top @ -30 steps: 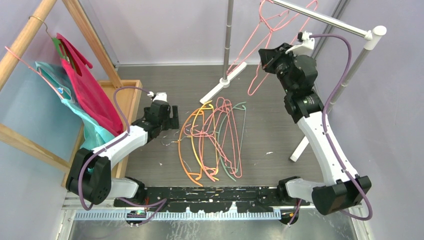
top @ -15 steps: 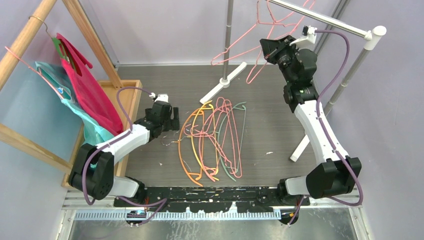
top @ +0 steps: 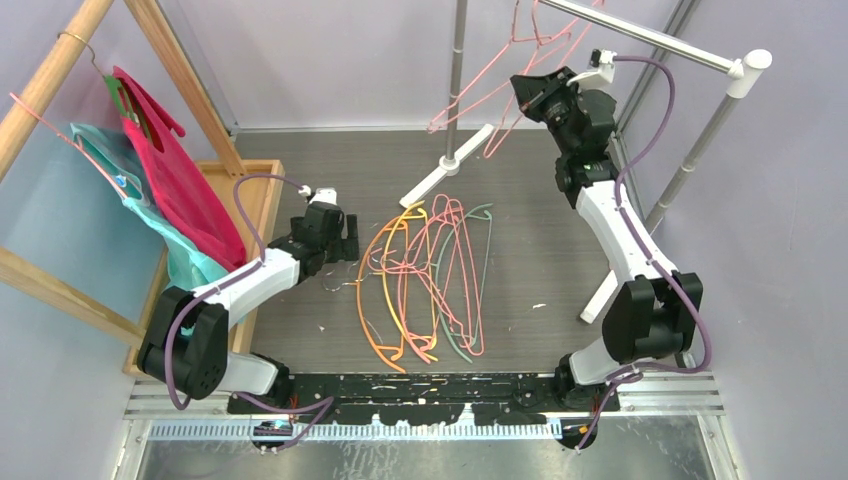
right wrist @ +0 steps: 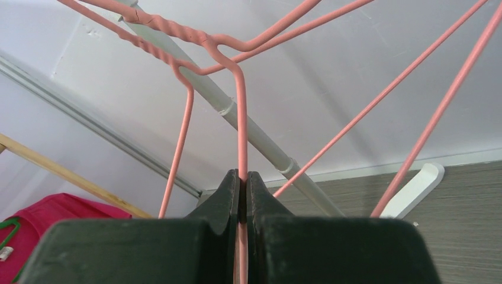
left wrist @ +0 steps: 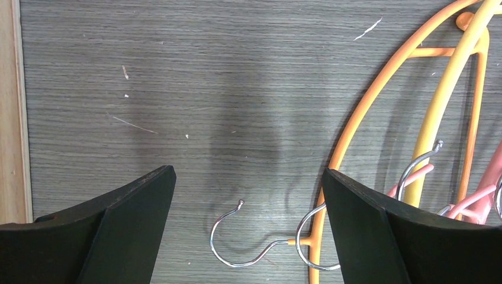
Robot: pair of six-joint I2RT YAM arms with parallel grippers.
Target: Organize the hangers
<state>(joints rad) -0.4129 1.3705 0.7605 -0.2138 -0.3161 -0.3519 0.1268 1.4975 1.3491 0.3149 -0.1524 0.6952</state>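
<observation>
Right jaws pressed tight on a pink hanger wire, up by the rail | left jaws spread above the tabletop beside the hanger pile | step: sliding it left along the rail | next: slide it a little further, then release.

- Pile of hangers: lies flat on the grey table, the frames overlapping side by side and the hooks tangled toward the left.
- Orange hanger: outermost on the left of the pile; its small metal hook rests on the table.
- Yellow hanger: lies just inside the orange one, crossing it.
- Pink hangers: several, stacked in the middle of the pile.
- Pale green hanger: on the right edge of the pile.
- Pink wire hanger: hung on the rail, twisted neck uppermost, one wire pinched in the right gripper.
</observation>
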